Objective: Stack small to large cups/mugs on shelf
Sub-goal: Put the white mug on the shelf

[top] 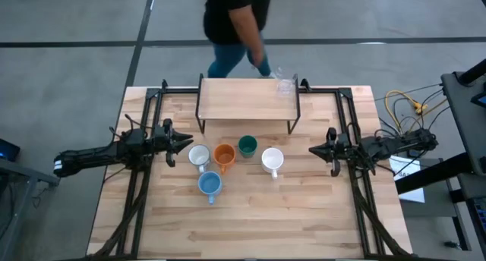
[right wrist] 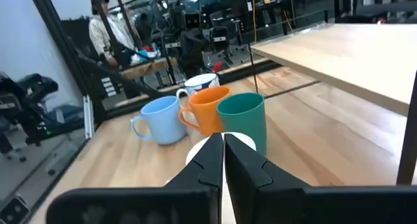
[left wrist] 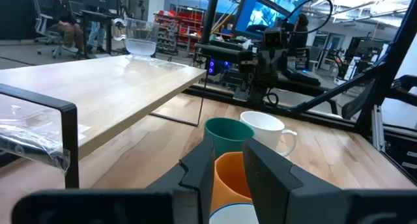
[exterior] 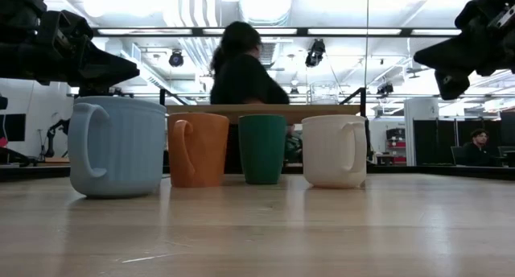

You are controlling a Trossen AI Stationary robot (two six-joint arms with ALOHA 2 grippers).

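Five cups and mugs stand on the desk (top: 304,215): one light blue mug (top: 209,184), one orange mug (top: 224,155), one dark green cup (top: 247,146) and two white mugs (top: 272,159), the other white one (top: 199,155) farthest left. One clear glass (top: 285,84) sits on the one shelf (top: 235,100). There are two robot arms.

Shelf (top: 235,98) top mostly bare, clear glass (top: 285,85) at its corner, 5 mugs crowding its front

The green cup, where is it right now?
In the high view the green cup stands on the table just in front of the shelf, between the orange mug and the white mug.
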